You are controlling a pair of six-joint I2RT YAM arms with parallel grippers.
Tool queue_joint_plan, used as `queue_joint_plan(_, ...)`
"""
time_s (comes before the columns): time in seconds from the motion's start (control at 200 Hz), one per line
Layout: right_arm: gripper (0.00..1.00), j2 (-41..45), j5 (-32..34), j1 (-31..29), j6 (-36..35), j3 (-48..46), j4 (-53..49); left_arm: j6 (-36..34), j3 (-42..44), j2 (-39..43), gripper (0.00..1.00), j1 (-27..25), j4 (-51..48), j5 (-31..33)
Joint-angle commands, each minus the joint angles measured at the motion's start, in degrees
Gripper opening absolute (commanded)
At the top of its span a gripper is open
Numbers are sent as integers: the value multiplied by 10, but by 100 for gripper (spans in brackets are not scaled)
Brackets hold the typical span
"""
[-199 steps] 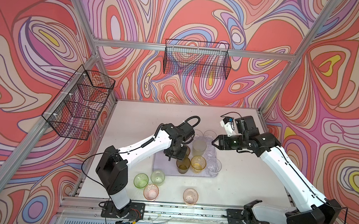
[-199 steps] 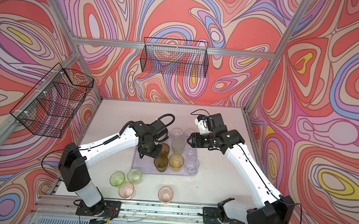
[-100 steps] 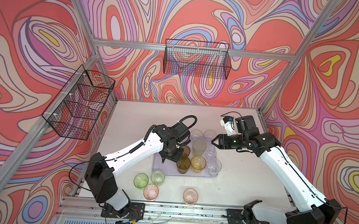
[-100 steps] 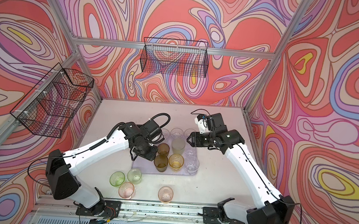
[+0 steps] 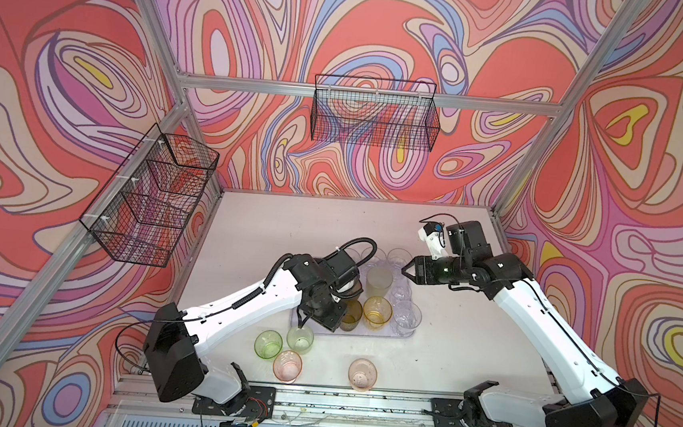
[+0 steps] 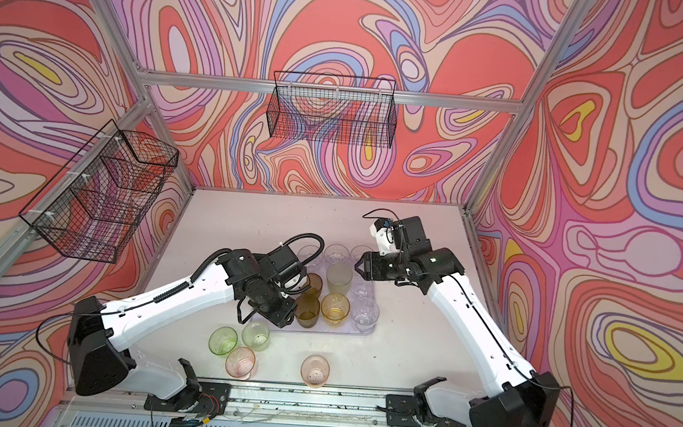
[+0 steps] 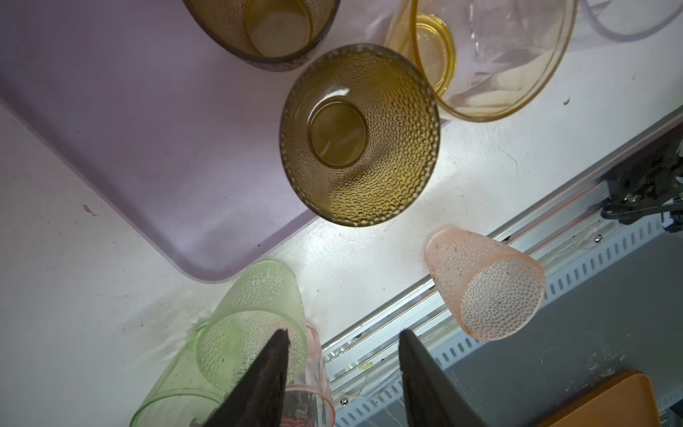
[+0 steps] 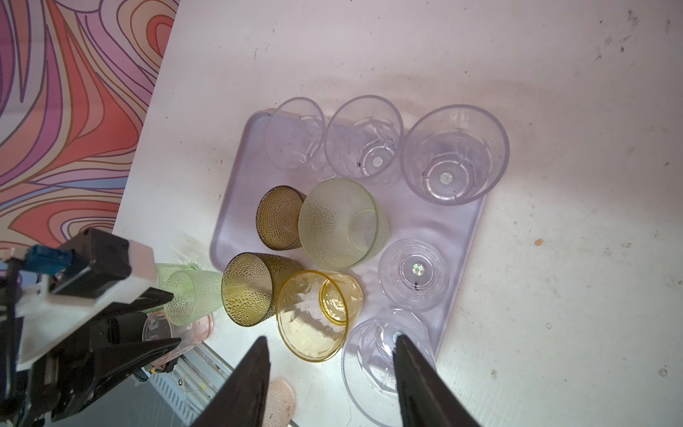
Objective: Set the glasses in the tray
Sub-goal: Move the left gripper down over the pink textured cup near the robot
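**Robot arms sort tumblers.** Two white arms work over a pale desk (image 5: 272, 225) in a booth with swirling red and lilac walls. The lilac tray (image 8: 236, 207) lies mid-desk and carries nine of the glasses (image 8: 456, 155): three clear ones along its far edge, a frosted tumbler (image 5: 379, 280), two olive-brown, an amber tumbler (image 5: 378, 312) and two more clear.

Four glasses stand off the tray, toward the desk's front edge. They are a green tumbler (image 5: 268, 344), a pale green tumbler (image 5: 300, 338), a pink tumbler (image 5: 287, 365) close by them and a second pink tumbler (image 5: 362, 374) set apart.

The left gripper (image 7: 343, 332) hangs at the tray's near-left corner, just above the pale green tumbler. Its fingers (image 7: 266, 369) are spread and empty. The right gripper (image 8: 331, 338) hovers over the tray's far-right side, fingers likewise parted, holding nothing.
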State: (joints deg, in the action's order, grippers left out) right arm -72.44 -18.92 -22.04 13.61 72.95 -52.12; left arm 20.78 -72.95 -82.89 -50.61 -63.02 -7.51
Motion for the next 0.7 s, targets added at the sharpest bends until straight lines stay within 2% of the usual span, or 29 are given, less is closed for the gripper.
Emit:
queue_joint_plan(0.0,55,4,-3,4,2,-6,11,-14,15,13,50,-16,10,-6)
queue_joint_plan(0.275,55,4,-3,4,2,-5,9,-6,36,23,45,-49,45,-13)
queue_joint_plan(0.611,55,5,0,4,3,-4,9,2,56,26,45,-94,72,4)
queue_joint_plan(0.696,55,5,3,3,4,-3,9,5,61,24,41,-103,85,3)
